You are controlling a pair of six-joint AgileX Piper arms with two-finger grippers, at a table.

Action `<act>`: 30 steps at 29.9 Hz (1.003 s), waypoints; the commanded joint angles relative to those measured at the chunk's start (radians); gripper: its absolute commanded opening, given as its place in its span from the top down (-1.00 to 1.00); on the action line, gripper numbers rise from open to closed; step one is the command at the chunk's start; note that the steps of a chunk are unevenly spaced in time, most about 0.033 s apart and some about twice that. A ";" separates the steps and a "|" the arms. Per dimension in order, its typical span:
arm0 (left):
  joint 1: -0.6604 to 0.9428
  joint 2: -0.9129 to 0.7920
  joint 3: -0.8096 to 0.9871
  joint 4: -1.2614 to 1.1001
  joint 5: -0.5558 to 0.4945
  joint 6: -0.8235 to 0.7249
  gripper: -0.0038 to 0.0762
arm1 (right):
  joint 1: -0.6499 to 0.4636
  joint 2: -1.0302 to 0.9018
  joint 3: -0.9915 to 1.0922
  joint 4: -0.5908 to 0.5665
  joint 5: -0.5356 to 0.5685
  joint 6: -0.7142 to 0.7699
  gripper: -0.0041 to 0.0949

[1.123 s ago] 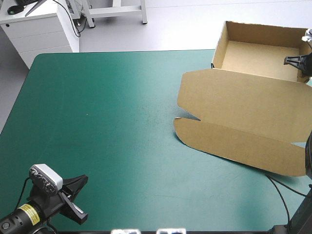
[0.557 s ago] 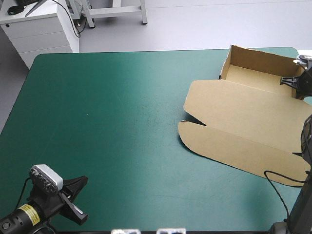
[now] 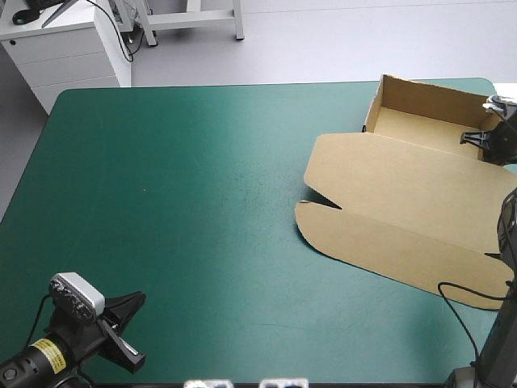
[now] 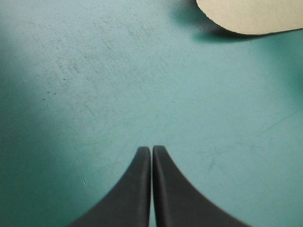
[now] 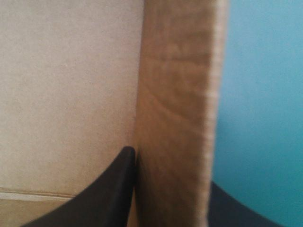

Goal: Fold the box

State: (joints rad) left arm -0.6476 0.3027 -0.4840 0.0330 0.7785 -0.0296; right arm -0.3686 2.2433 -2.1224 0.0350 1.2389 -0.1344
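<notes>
Holds the left arm (image 3: 32, 360) low over the table's (image 3: 202, 202) near left corner, left gripper (image 4: 151, 150) angled toward the far right, hovering well above the cover, fingers pressed flat together in one pointed arch. Stretches the right arm (image 3: 507, 234) along the table's right edge to the far right corner, right gripper (image 5: 170, 170) all but closed on the box's (image 3: 404, 186) upright wall, one finger inside, the other outside.
</notes>
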 commanded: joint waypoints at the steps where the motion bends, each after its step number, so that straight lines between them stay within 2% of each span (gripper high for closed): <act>1: -0.005 0.010 -0.028 -0.003 -0.066 -0.002 0.92 | -0.008 -0.085 -0.056 0.009 0.008 -0.003 -0.03; 4: -0.005 0.010 -0.028 -0.003 -0.066 -0.002 0.92 | -0.008 -0.117 -0.077 0.006 0.008 0.001 -0.38; 6: -0.005 0.010 -0.028 -0.003 -0.066 -0.002 0.92 | -0.008 -0.143 -0.087 0.012 0.008 0.005 -0.48; 9: -0.003 0.010 -0.028 -0.005 -0.066 -0.002 0.92 | -0.008 -0.197 -0.089 0.072 0.008 0.005 -0.48; 14: -0.003 0.010 -0.028 -0.005 -0.066 -0.002 0.92 | 0.004 -0.303 -0.046 0.238 0.010 -0.027 -0.40; 18: -0.003 0.010 -0.028 -0.005 -0.066 -0.002 0.92 | 0.048 -0.375 -0.016 0.243 0.010 -0.042 -0.28; 21: -0.003 0.010 -0.028 -0.005 -0.066 -0.002 0.92 | 0.093 -0.410 0.021 0.247 0.010 -0.049 -0.06; 24: 0.011 0.010 -0.028 -0.005 -0.066 -0.002 0.92 | 0.151 -0.442 0.066 0.247 0.010 -0.072 0.45; 26: 0.043 0.010 -0.028 -0.005 -0.066 -0.002 0.92 | 0.194 -0.459 0.096 0.248 0.010 -0.090 0.90; 30: 0.128 0.010 -0.028 -0.005 -0.066 -0.002 0.92 | 0.265 -0.487 0.136 0.285 0.010 -0.097 0.96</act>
State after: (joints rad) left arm -0.5689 0.3019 -0.4840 0.0330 0.7785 -0.0296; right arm -0.1403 1.8343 -1.9835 0.2780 1.2505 -0.2108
